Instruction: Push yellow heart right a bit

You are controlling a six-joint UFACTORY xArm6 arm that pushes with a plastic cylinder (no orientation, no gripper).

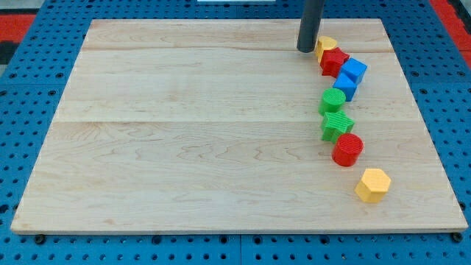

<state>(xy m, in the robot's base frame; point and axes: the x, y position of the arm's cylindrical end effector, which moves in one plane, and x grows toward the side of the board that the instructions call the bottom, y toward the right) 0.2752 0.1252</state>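
- No writing or label could be read anywhere.
- A pale wooden board [184, 132] lay on a blue pegboard [29, 110].
- At upper right, my tip [305, 50], a bare rod holding nothing, stood just left of the yellow heart [326, 46].

I counted eight blocks on the wooden board [184, 147]: two yellow, the yellow heart [326, 46] and a yellow hexagon [372, 185]; two red, a red star [335, 61] and a red cylinder [347, 149]; two green, a green cylinder [333, 100] and a green star [336, 125]; and two blue blocks [350, 76].
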